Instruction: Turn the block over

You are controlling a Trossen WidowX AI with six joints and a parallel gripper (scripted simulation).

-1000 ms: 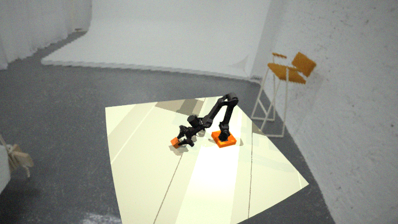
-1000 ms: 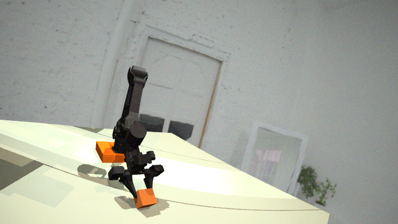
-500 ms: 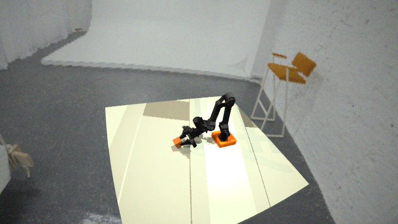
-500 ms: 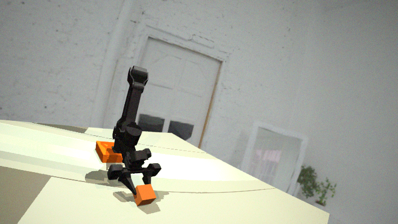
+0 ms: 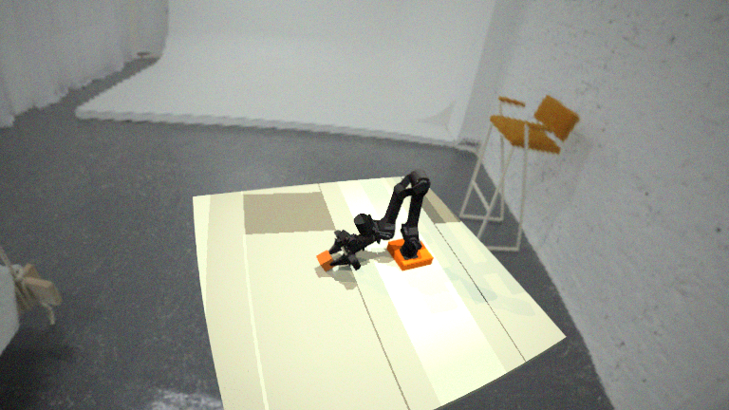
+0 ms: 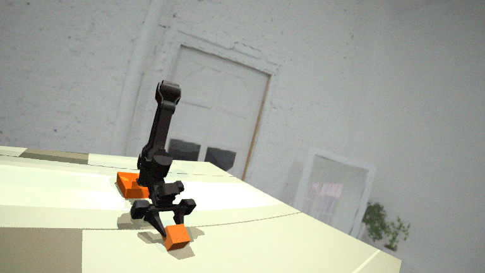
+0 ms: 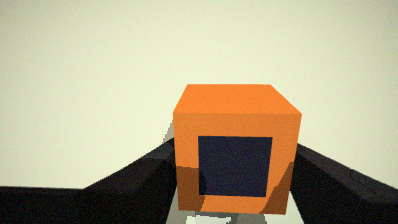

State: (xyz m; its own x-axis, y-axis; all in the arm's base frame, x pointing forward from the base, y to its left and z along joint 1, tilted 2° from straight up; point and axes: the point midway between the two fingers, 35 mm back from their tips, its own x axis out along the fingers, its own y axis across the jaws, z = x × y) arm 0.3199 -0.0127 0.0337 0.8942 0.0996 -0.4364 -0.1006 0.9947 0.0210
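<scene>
The small orange block [image 5: 325,260] [image 6: 177,236] [image 7: 225,100] is held by my gripper [image 5: 331,257] [image 6: 172,229] [image 7: 230,146], which is shut on its two opposite sides. The block is tilted, low over the pale table [image 5: 295,331] [image 6: 305,244] [image 7: 75,60]; I cannot tell whether its lower edge touches. Its marked side, a dark square [image 7: 235,166], faces back toward the wrist camera, between the fingers. The mark is hidden in the top and exterior views, where only plain orange faces show. The gripper reaches forward and slants downward.
The arm stands on an orange base [image 5: 423,258] [image 6: 125,186], behind the gripper. Shadows of the gripper and block fall on the table close by. A stool [image 5: 525,135] stands on the floor beyond the table edge.
</scene>
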